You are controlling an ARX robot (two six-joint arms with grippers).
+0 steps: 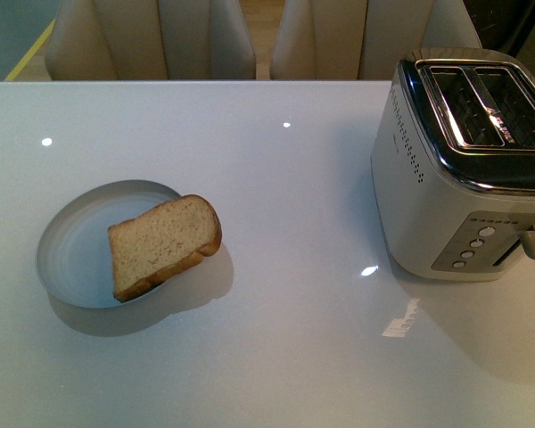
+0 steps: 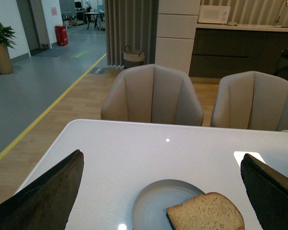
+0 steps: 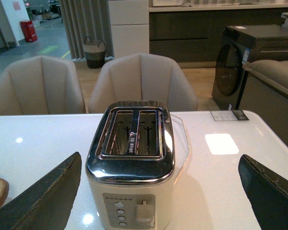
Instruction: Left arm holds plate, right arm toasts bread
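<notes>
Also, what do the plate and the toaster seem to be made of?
The plate: probably ceramic or melamine, pale grey, smooth with faint rings. The toaster: cream satin body, metal or plastic, under a mirror-bright chrome-looking top.

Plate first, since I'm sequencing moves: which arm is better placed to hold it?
Left. The left claw, open, frames the plate and bread; the right claw faces the toaster.

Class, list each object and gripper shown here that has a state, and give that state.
bread: lying on the plate, rounded end over the rim, not gripped.
plate: holding the bread, not gripped.
toaster: upright, both slots empty.
left gripper: open, holding nothing.
right gripper: open, holding nothing.
</notes>
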